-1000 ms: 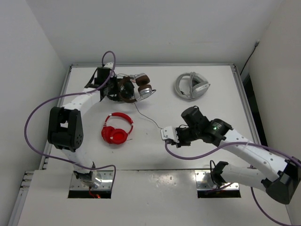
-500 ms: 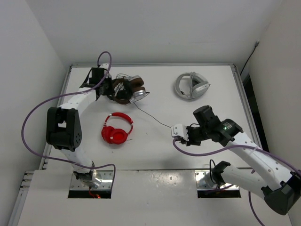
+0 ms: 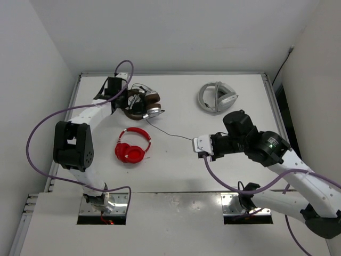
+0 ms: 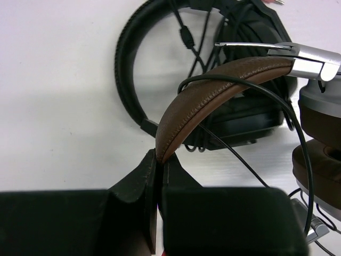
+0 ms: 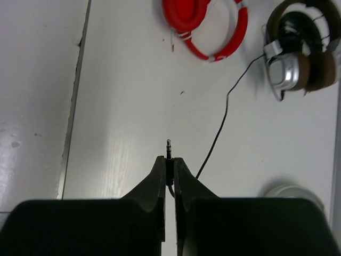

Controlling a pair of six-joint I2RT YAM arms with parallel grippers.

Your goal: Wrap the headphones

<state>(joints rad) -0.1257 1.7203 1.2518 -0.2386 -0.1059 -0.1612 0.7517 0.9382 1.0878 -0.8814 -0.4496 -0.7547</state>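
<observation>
the over-ear headphones (image 3: pixel 143 104) with a dark brown stitched headband, brown pads and silver cup shells are held up off the white desk (image 3: pixel 181 90) just beyond the red plastic headphones (image 3: pixel 133 146). the left claw (image 3: pixel 121 99) reaches them from their left side. in the left wrist view its two black fingers (image 4: pixel 133 184) are pinched together on the lower end of the brown headband, gripping the over-ear headphones (image 4: pixel 213 88) there. the band arches up and away from the fingertips toward the silver cups. a loop of the thin black cable (image 4: pixel 290 114) curves over the band. behind it a black hoop (image 4: pixel 128 64) with a dark pad lies on the desk.

the thin black cable (image 3: pixel 170 134) runs from the cups across the desk, passing to the right of the red plastic headphones, and ends at the right claw (image 3: pixel 201 145), well to the right of the red pair. in the right wrist view that claw (image 5: pixel 169 160) is closed on the cable's end, with the metal jack plug (image 5: pixel 169 144) sticking out just past the fingertips. the cable (image 5: pixel 218 133) bends away toward the over-ear headphones (image 5: pixel 301 53). the red plastic headphones (image 5: pixel 208 24) lie beside these in that view.

a pair of white-grey headphones (image 3: pixel 217 97) rests well beyond and to the right of the red pair.
</observation>
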